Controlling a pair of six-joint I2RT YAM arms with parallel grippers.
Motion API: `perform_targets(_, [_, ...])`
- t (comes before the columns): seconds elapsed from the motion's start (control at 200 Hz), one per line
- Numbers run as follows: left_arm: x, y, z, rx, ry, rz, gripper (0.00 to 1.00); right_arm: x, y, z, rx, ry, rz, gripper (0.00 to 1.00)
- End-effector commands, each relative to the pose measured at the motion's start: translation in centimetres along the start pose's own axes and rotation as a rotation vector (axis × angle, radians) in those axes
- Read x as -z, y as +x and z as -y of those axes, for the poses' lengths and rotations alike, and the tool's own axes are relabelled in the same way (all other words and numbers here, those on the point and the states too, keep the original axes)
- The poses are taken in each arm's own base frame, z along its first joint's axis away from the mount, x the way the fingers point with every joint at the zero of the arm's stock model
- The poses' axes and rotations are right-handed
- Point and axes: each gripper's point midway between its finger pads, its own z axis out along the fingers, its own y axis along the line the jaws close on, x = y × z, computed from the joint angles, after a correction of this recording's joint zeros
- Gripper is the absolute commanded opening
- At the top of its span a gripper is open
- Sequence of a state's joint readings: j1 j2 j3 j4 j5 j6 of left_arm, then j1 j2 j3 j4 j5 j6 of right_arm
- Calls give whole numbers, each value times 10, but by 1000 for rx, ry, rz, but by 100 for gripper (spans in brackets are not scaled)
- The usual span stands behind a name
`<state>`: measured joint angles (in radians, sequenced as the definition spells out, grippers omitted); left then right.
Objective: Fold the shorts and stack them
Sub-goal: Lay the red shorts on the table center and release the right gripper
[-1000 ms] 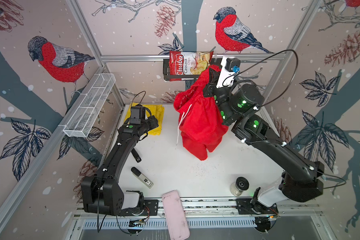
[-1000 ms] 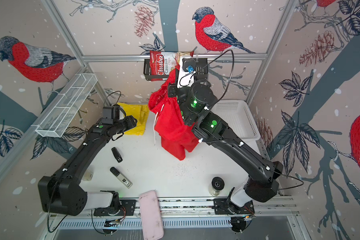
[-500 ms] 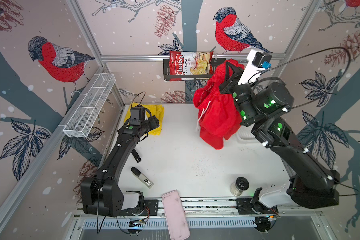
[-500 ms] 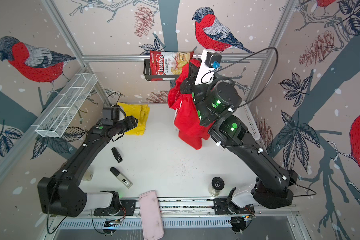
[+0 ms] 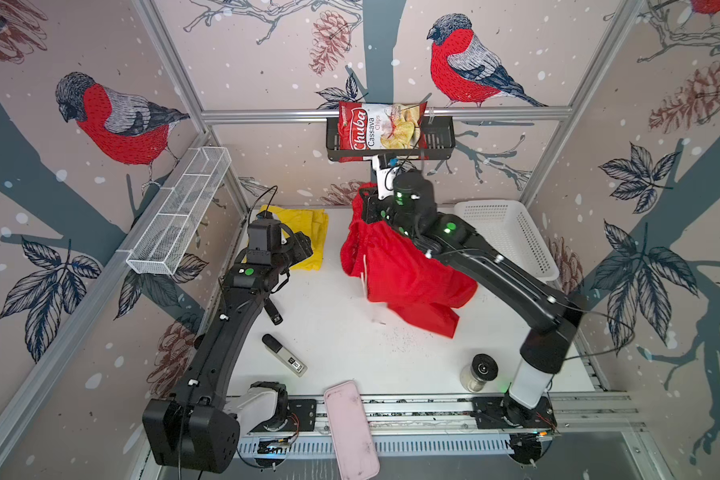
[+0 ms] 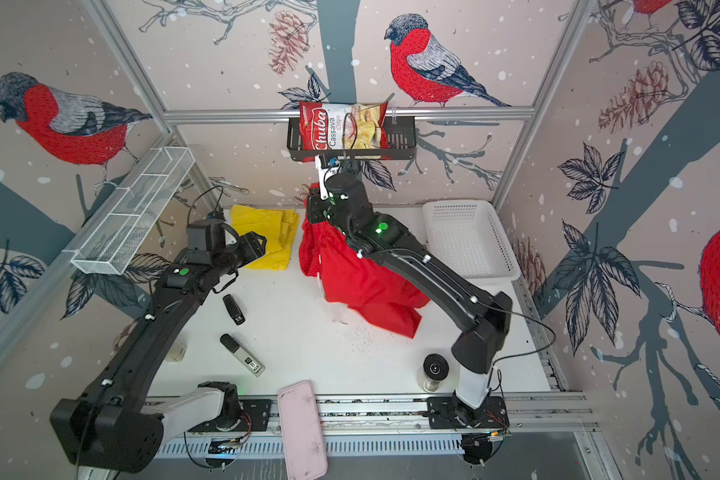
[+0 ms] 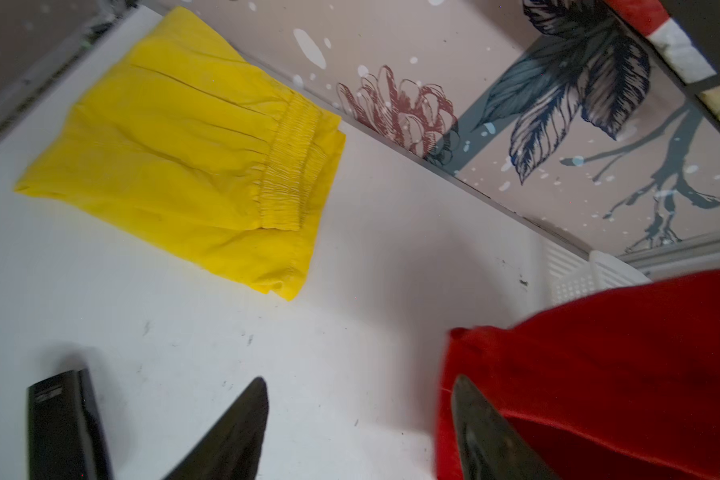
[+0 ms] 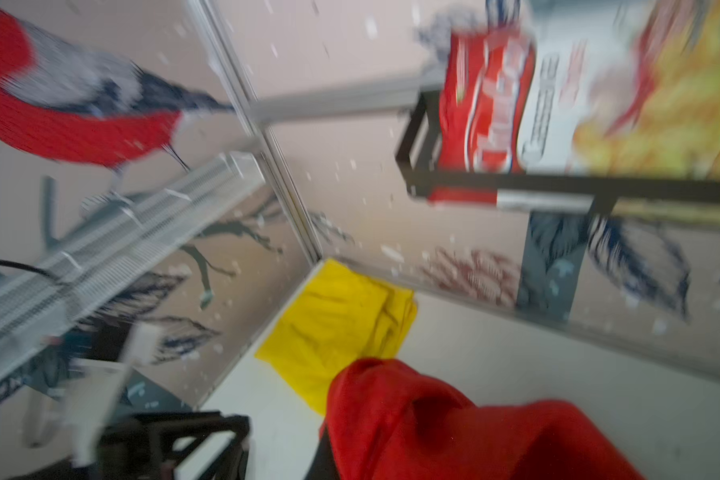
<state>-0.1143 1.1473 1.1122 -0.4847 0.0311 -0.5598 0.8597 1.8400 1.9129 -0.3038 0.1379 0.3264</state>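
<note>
The yellow shorts (image 5: 308,232) (image 6: 273,235) (image 7: 175,166) lie folded flat at the table's back left corner. The red shorts (image 5: 404,278) (image 6: 362,282) hang bunched from my right gripper (image 5: 361,203) (image 6: 313,208), and their lower part spreads over the table's middle. In the right wrist view the red cloth (image 8: 454,428) covers the jaws, so how they stand is hidden. My left gripper (image 7: 358,386) is open over bare table with nothing between its fingers. It sits beside the yellow shorts, and one fingertip (image 7: 466,399) is close to the red cloth's edge (image 7: 599,365).
A white basket (image 5: 512,216) stands at the back right. A chips bag (image 5: 379,126) sits in a black wall shelf, and a wire rack (image 5: 179,216) hangs on the left wall. Two small black devices (image 5: 273,312) (image 5: 285,355), a jar (image 5: 479,372) and a pink case (image 5: 350,428) lie near the front.
The right arm has swung down and left from its raised pose, lowering the red shorts until their lower part rests on the table. The left arm has moved a little, its gripper rising slightly.
</note>
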Motion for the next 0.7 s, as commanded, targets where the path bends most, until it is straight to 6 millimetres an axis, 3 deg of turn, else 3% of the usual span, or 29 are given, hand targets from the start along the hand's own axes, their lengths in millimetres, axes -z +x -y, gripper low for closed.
perform_targets(0.0, [2, 4, -26, 20, -117, 19, 74, -33, 70, 18, -216, -96, -232, 54])
perform_targets(0.08, [-2, 11, -32, 26, -121, 9, 77, -44, 108, 38, -295, -96, -304, 59])
perform_targets(0.205, [-13, 21, -33, 36, -112, -35, 77, -25, 106, 64, -293, -41, -238, 65])
perform_targets(0.315, [-23, 25, -18, 40, -25, -68, 77, 8, 94, 97, -265, 69, -166, 75])
perform_targets(0.39, [-32, 28, -6, 64, 47, -86, 77, 33, 99, 125, -255, 166, -140, 79])
perform_targets(0.54, [-60, 38, 12, 77, 65, -142, 79, 85, 130, 187, -241, 418, -143, 86])
perform_targets(0.695, [-99, 64, 62, -37, 76, -241, 78, 136, 159, 227, -263, 547, -127, 86])
